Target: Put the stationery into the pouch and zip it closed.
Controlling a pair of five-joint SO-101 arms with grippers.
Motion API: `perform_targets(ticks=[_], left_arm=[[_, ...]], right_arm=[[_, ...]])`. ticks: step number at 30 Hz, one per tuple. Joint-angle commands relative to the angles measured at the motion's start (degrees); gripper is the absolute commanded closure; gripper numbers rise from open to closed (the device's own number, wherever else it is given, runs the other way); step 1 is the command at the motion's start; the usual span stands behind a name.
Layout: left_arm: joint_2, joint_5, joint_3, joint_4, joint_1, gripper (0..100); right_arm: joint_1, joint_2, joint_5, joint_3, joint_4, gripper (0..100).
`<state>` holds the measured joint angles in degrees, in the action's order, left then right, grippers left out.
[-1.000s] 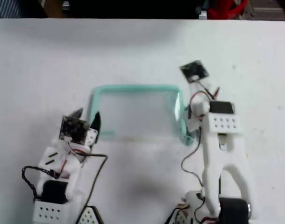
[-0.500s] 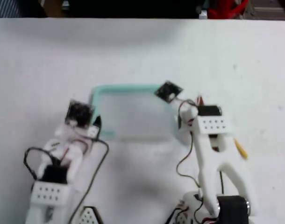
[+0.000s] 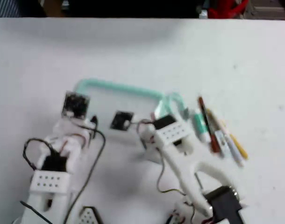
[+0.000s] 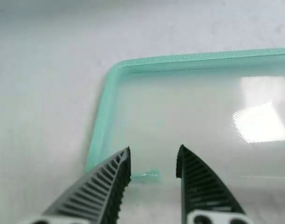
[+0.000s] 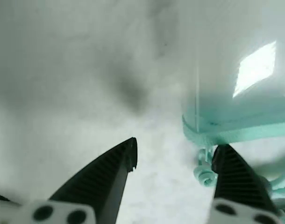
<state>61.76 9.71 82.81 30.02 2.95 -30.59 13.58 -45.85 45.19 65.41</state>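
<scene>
gape on the left gripper (image 4: 153,151), low over the near teal edge of the clear pouch (image 4: 189,107), with a small teal tab (image 4: 149,176) between them. gape wider on the right gripper (image 5: 177,147) — over bare table (image 5: 63,70), just beside the pouch's bunched corner and a curled cord (image 5: 204,176). from above, lies slanted, with the stationery (image 3: 213,137) outside it — just beside its right end.

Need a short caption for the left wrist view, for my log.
Left tool open above the clear, teal-edged pouch near one corner, on a white table.
</scene>
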Motion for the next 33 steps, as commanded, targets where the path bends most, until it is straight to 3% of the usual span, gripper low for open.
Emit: perform_targets(ticks=[1,4,7,12,19,22,25,27,33], left_arm=[[-0.31,-0.70,-3.60,-1.41,1.19,83],[-0.31,-0.70,-3.60,-1.41,1.01,83],[-0.31,-0.70,-3.60,-1.41,1.01,83],[-0.31,-0.70,-3.43,-1.41,0.92,83],[-0.31,-0.70,-3.43,-1.41,0.92,83],[-0.31,-0.70,-3.34,-1.41,0.92,83],[-0.31,-0.70,-3.34,-1.41,0.92,83],[-0.31,-0.70,-3.43,-1.23,0.31,82],[-0.31,-0.70,-4.48,2.73,-4.26,73]], right_arm=[[4.26,4.88,-0.18,-1.67,1.36,74.3],[10.42,9.10,-6.68,-0.09,1.19,74.3],[11.91,11.47,-11.78,4.40,-0.84,74.3],[14.02,11.47,-12.84,11.34,-11.65,74.3],[12.18,5.58,-12.92,11.34,-15.96,74.5],[12.18,2.86,-12.92,9.49,-15.16,81.7],[12.09,1.10,-12.84,8.79,-15.34,99.8],[12.09,0.66,-12.84,8.79,-15.16,94.8],[12.88,2.42,-12.48,7.30,-13.93,98.1]])
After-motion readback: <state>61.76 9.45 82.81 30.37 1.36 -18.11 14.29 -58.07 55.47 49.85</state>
